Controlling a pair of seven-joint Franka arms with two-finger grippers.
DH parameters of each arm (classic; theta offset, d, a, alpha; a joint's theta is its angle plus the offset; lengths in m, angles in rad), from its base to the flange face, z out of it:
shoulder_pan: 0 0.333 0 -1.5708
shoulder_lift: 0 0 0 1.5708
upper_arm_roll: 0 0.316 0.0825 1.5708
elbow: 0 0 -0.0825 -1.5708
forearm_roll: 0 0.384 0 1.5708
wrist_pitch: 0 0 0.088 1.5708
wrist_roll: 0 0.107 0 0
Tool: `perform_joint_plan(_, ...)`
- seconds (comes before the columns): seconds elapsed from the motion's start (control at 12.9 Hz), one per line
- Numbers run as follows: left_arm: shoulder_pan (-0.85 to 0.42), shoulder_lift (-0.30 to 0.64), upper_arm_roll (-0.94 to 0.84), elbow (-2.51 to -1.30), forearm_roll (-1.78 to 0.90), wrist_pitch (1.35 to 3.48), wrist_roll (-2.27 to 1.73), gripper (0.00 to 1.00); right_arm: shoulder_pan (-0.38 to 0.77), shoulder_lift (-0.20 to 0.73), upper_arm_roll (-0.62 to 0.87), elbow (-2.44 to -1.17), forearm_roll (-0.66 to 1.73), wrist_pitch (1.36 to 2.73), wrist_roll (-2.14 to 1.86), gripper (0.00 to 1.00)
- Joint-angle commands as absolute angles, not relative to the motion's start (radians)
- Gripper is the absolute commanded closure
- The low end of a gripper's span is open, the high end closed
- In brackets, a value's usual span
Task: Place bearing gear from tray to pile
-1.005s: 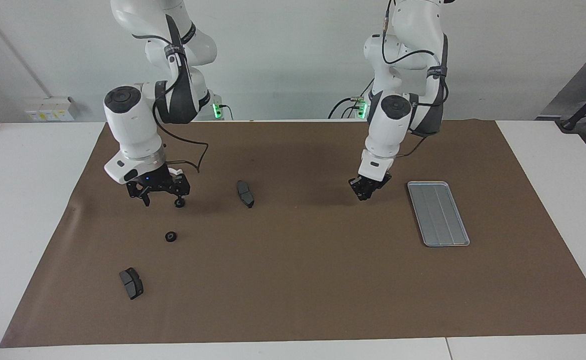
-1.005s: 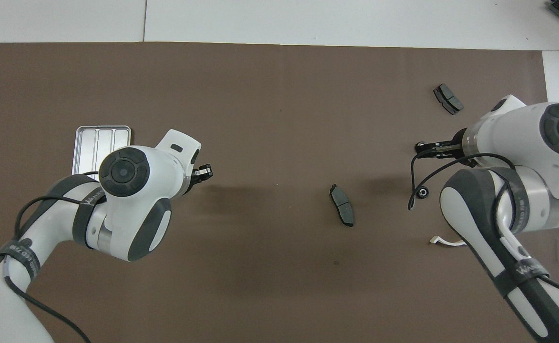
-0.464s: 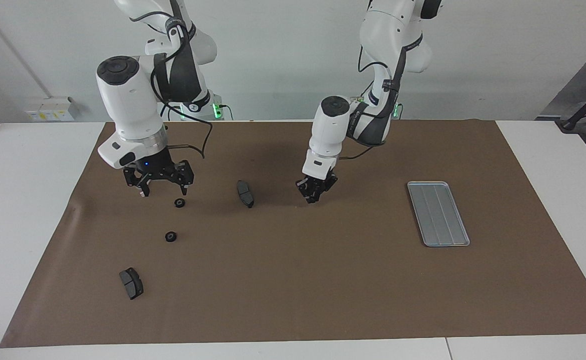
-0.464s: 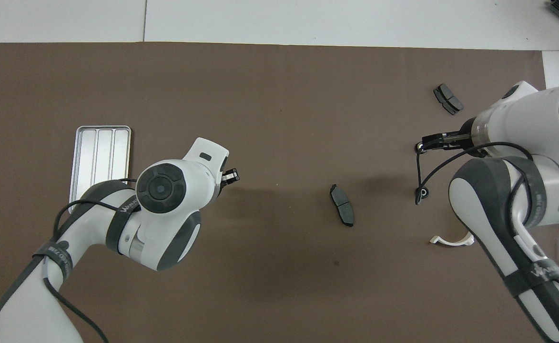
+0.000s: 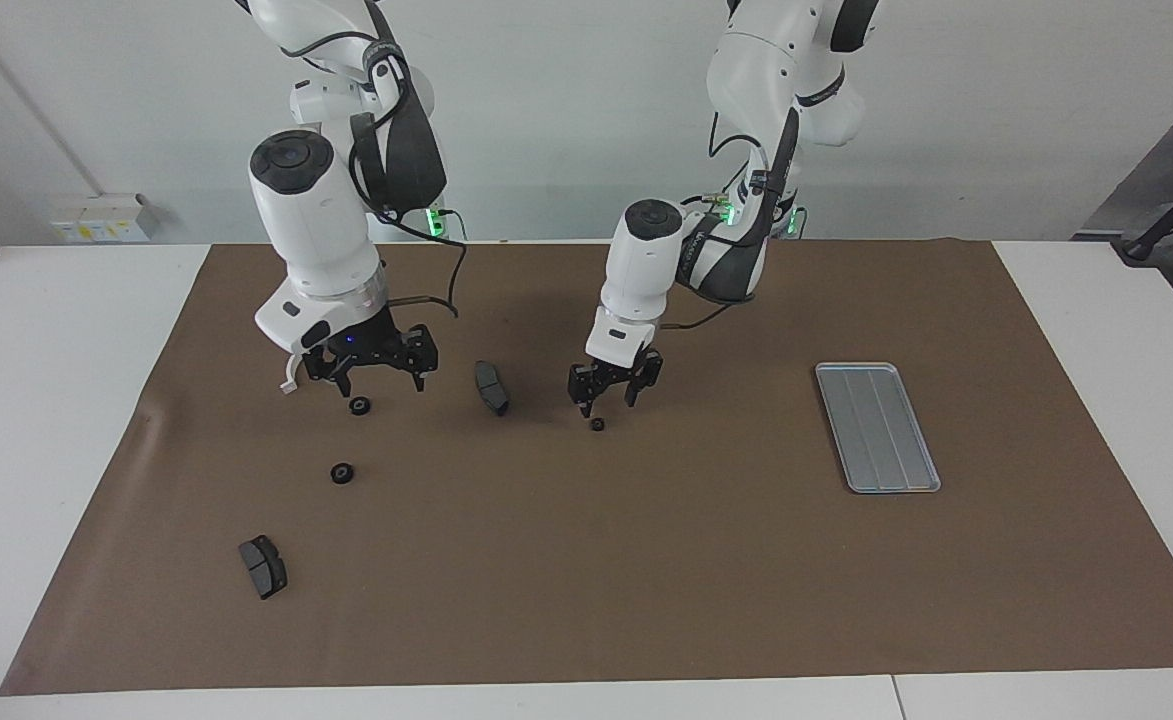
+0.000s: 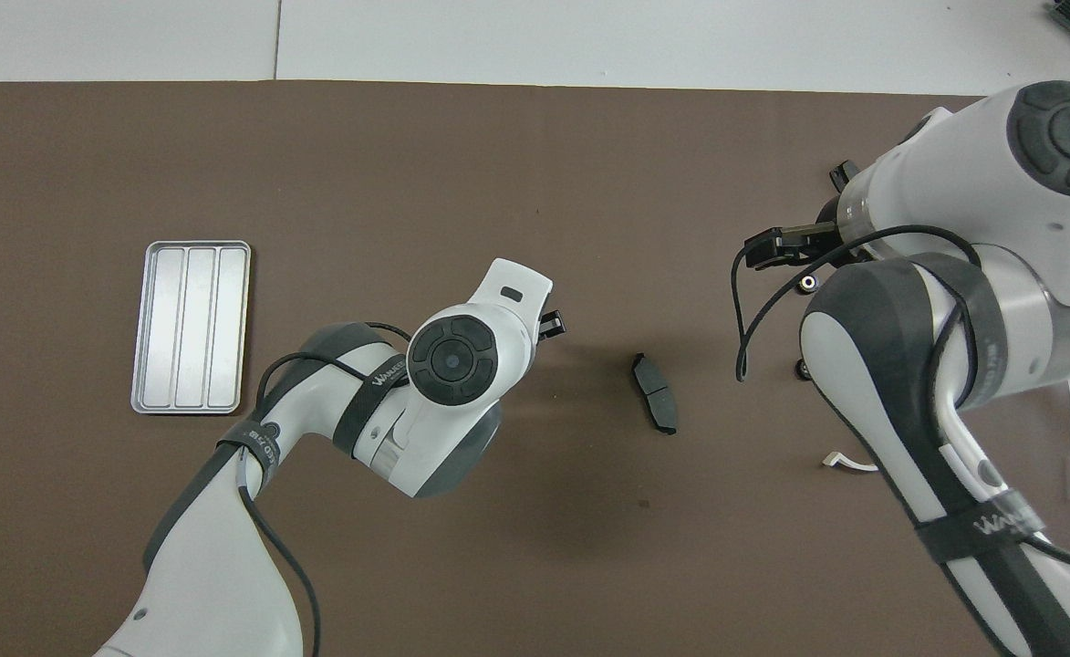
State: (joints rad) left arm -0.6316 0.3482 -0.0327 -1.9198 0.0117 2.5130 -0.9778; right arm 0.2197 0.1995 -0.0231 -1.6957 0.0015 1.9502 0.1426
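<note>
The silver tray (image 5: 876, 427) (image 6: 190, 327) lies with nothing on it toward the left arm's end. My left gripper (image 5: 609, 403) hangs open just above the mat. One small black bearing gear (image 5: 597, 424) lies on the mat right under it, beside a brake pad (image 5: 491, 387). In the overhead view the left wrist hides that gear. Two more black gears (image 5: 358, 405) (image 5: 342, 473) form the pile toward the right arm's end. My right gripper (image 5: 382, 385) (image 6: 767, 251) is open, holds nothing, and hovers over the pile gear farther from the robots.
A second brake pad (image 5: 263, 566) lies farther from the robots than the pile. A white half-ring (image 6: 849, 463) rests on the mat nearer to the robots than the pile. The brown mat (image 5: 646, 560) covers the table's middle.
My left gripper travelled from beside the tray to the mat's middle, then opened, and the gear now lies under it. My right gripper rose off the pile gear and shifted toward the middle.
</note>
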Motion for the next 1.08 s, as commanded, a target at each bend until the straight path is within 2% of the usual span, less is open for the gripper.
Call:
perform_joint_plan(0.0,-0.568,0.361,-0.031,-1.852,0.029,2.403,-0.932,0.00,0.260,0.242,-0.021,-1.669,0.044,1.985,0.217,0.00)
perform_joint_plan(0.54,-0.200,0.216,-0.037,-1.844,-0.005,2.044,-0.250,0.00,0.466,0.362,-0.021,-1.666,0.032,2.172,0.472,0.00)
perform_joint_plan(0.85,-0.002,0.170,-0.031,-1.847,-0.005,1.997,0.047,0.00,0.587,0.515,-0.023,-1.562,0.011,2.200,0.602,0.00)
perform_joint_plan(1.0,0.043,0.112,-0.028,-1.829,-0.003,1.925,0.124,0.00,0.614,0.537,-0.023,-1.566,-0.030,2.242,0.637,0.00)
